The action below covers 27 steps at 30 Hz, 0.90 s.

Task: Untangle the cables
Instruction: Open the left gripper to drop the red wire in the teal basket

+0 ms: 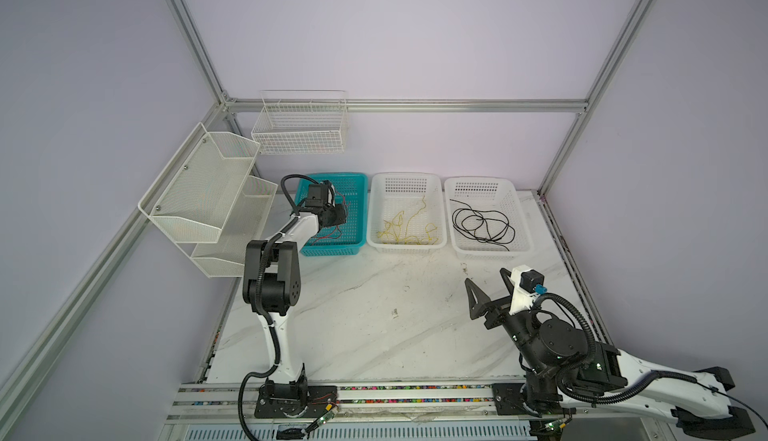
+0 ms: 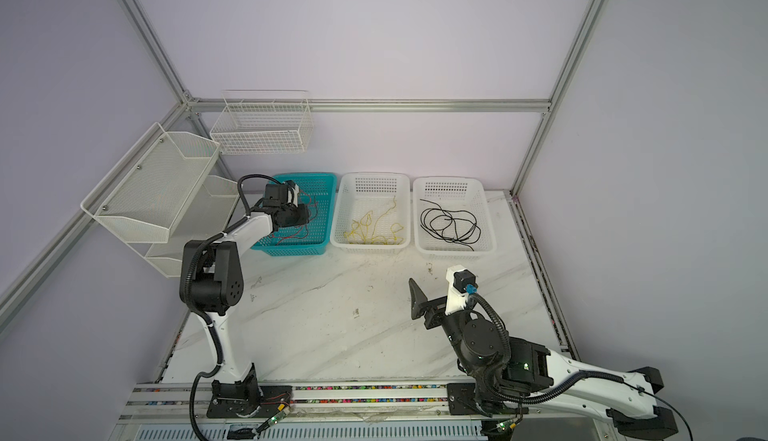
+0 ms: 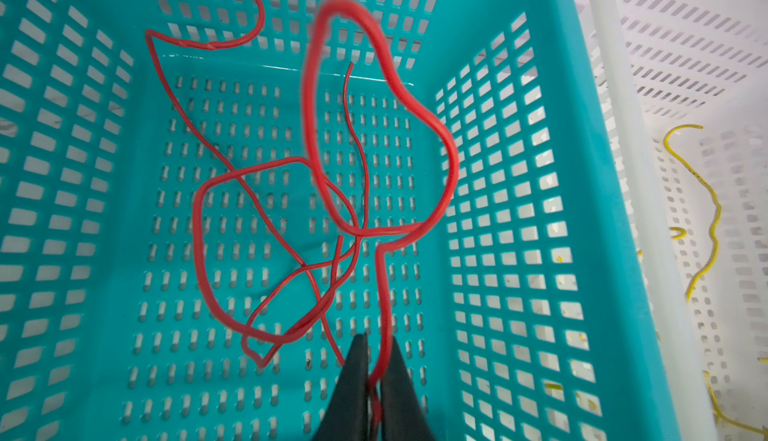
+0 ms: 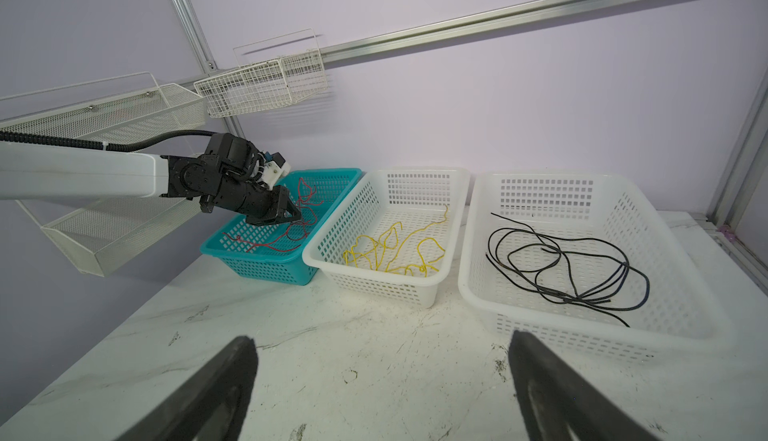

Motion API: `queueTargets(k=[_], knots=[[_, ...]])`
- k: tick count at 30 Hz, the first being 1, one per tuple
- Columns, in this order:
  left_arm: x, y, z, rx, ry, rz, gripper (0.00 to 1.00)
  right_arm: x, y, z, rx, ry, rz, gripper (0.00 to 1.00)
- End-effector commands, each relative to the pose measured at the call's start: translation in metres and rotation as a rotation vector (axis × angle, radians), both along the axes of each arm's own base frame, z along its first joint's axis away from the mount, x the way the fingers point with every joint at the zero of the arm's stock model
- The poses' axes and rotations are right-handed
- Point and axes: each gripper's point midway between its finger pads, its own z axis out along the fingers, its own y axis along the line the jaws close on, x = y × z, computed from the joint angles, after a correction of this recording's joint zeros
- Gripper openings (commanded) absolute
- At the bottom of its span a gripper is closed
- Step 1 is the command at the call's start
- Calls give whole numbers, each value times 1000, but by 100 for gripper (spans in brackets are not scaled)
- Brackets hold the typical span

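A red cable (image 3: 451, 168) lies in loose crossed loops inside the teal basket (image 3: 582, 168) at the back left. My left gripper (image 3: 376, 341) hangs over that basket, shut on one strand of the red cable, which runs up between its fingers. In both top views the left gripper (image 1: 343, 214) sits above the teal basket (image 1: 332, 175). A yellow cable (image 3: 718, 214) lies in the middle white basket (image 1: 405, 175). A black cable (image 4: 623, 266) is coiled in the right white basket (image 1: 478, 179). My right gripper (image 4: 380, 341) is open over bare table, in front of the white baskets.
The three baskets stand side by side along the back of the marble table (image 1: 374, 314). White mesh shelves (image 1: 208, 185) hang on the left wall close to the left arm. A wire basket (image 1: 301, 127) hangs on the back wall. Aluminium frame rails border the table.
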Motion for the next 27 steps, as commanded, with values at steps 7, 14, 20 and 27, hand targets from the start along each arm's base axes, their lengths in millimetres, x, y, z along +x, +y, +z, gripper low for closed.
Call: queueTargets(k=[7, 14, 20, 27], knots=[[19, 0, 40, 3, -88, -19, 20, 0, -2, 4, 14, -14, -3, 97], [22, -1, 69, -3, -142, -24, 29, 0, -3, 4, 15, -17, -3, 97], [19, -1, 99, -13, -195, -16, 49, 0, -3, 4, 17, -17, -1, 97], [7, -8, 137, -79, -266, -20, 74, 0, -2, 3, 15, -17, -1, 97]])
